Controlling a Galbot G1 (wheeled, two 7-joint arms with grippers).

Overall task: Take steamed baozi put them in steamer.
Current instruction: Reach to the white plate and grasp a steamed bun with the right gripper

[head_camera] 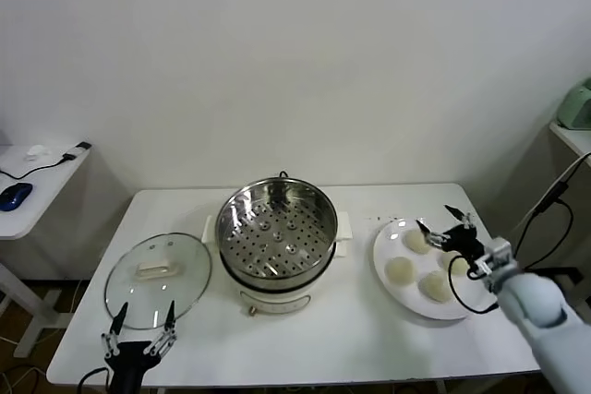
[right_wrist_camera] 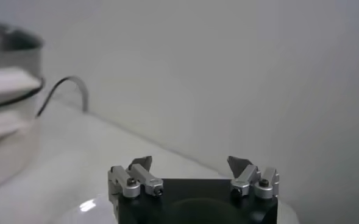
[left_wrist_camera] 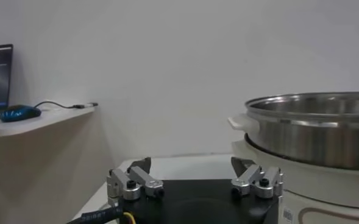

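Four buns (head_camera: 421, 265) on white plate (head_camera: 389, 291), right of empty steamer (head_camera: 276, 233) | right pincer (head_camera: 442, 221) wide open over them | left pincer (head_camera: 140, 331) open, tabletop (head_camera: 360, 339) front by lid (head_camera: 158, 280)

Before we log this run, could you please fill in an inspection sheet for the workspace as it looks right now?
Surface: white table, a few dark specks behind the plate.
Job's things: steamer open at centre, perforated tray bare; four baozi on the white plate to its right.
Clutter: glass lid lying flat left of the steamer.
Grippers: right gripper open, over the plate's far side, holding nothing; left gripper open at the table's near left edge, by the lid.
Cables: black cable along the right arm; a cord on the side desk.
Surroundings: white wall; blue mouse on the side desk.
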